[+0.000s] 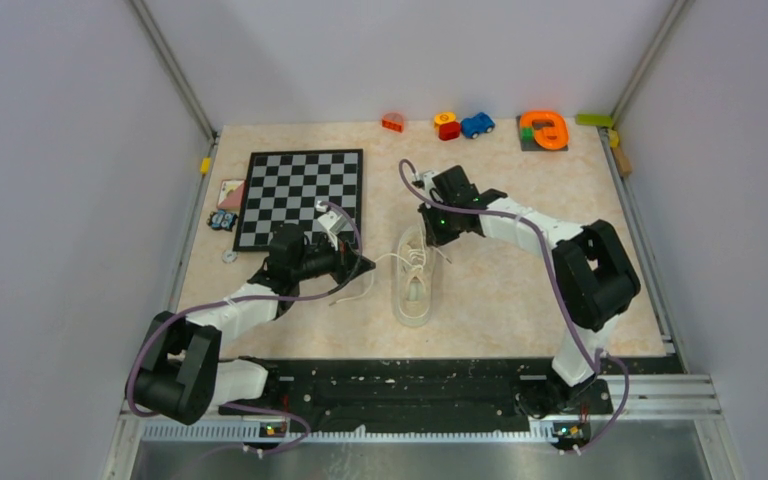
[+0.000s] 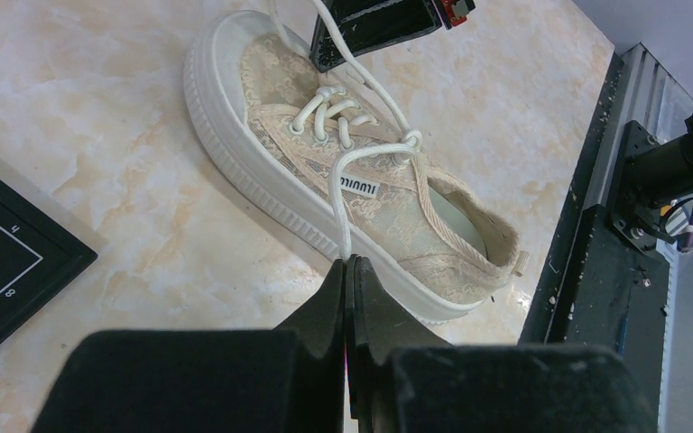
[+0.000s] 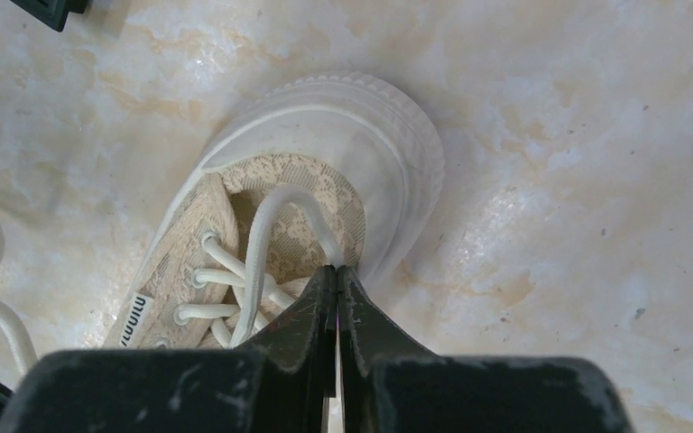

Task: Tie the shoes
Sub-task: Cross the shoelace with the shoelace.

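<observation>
Left claw [image 2: 350,262], right claw [image 3: 336,269] each pinch a lace [image 2: 338,194]; sneaker [image 1: 416,292] on marbled table [image 1: 505,295], grey walls [image 1: 50,150].

Sneaker [image 1: 416,290] btwn L tool [image 1: 360,266], R tool [image 1: 438,238]; laces [image 1: 388,259] prob. pinched.

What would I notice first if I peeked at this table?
A cream shoe sits in the middle of the table, its toe pointing away from the arms. Both tools are pinched shut on its white lace: the left tool beside the shoe, the right tool over the toe. A black-and-white chessboard lies to the left.
</observation>
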Tool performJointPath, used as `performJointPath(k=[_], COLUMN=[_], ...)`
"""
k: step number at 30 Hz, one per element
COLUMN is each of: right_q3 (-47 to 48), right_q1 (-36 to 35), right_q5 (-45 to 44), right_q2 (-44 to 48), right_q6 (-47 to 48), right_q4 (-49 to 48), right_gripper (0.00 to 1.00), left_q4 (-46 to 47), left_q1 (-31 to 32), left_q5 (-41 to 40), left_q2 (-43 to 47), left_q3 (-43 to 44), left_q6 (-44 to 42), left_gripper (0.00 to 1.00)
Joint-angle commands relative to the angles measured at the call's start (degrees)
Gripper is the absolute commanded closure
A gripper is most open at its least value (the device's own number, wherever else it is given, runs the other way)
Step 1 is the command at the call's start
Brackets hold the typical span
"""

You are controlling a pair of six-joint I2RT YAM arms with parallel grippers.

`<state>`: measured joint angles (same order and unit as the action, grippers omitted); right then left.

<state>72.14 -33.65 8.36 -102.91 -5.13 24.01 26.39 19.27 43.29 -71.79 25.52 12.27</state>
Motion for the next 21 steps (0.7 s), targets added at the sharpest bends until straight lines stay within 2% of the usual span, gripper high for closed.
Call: performJointPath(k=[1,5,9,15,18,21], right_q3=[-0.1,-5.7,-12.4,-18.7,-22.4,-25.4], right_q1=[0.2,2.8,6.1,8.1,8.7,8.9], right_q5=[1.9,9.2,19.5,26.9,32.5,34.6], right_q2=[4.3,8.3,11.1,12.5,13.4,13.1], right_q6=[-1.2,-3.7,-8.1,-13.4,-17.0,-19.8], right_q4=[-0.9,-6.0,-15.4,-23.3,-31.2,-39.3], right_gripper=[1.0,1.0,1.0,1.0,1.0,1.0], left_q4=[1.4,1.4,1.6,1.6,1.6,1.9], left_q1=[-0.2,-0.2,-0.2,-0.2,-0.2,-0.2], left_q5=[1.2,1.2,1.4,1.6,1.5,1.6], left_q2=[-0.2,0.1,0.2,0.4,0.7,0.5], left_q3=[1.9,1.8,1.6,1.6,1.5,1.4], left_q6=[-0.6,-0.6,-0.5,-0.4,-0.4,-0.3], left_gripper=[1.0,1.0,1.0,1.0,1.0,1.0])
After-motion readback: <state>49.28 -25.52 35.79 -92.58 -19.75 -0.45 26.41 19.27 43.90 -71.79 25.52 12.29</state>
